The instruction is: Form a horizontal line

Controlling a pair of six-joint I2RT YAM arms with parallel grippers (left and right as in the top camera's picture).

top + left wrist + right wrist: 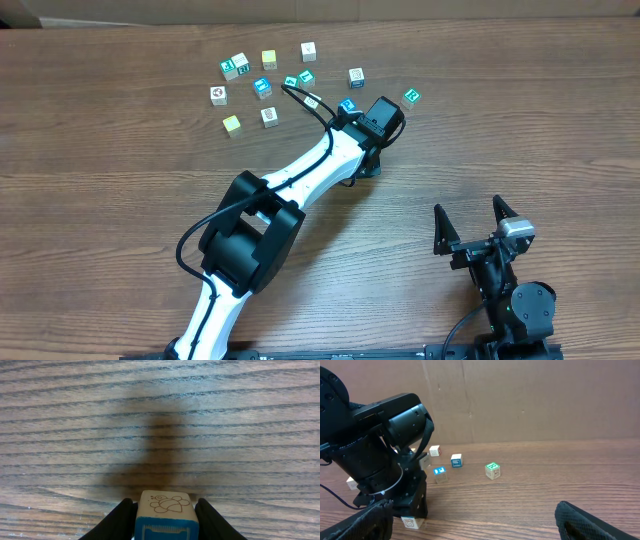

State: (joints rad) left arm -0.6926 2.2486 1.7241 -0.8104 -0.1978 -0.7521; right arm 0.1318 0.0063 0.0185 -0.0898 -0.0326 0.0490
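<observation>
Wooden table, with small cubes scattered along its far side, not lined up in a row.
One cube, picture face up and blue face near, is closely flanked by the left gripper at the scatter's right end; whether it is pinched cannot be told. The right gripper is spread wide at near right, well apart.

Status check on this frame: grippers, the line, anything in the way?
Left gripper straddling picture cube, grip unconfirmed. Right gripper open, parked. No line yet; loose cubes scattered. Bare table ahead, nothing blocking.
</observation>
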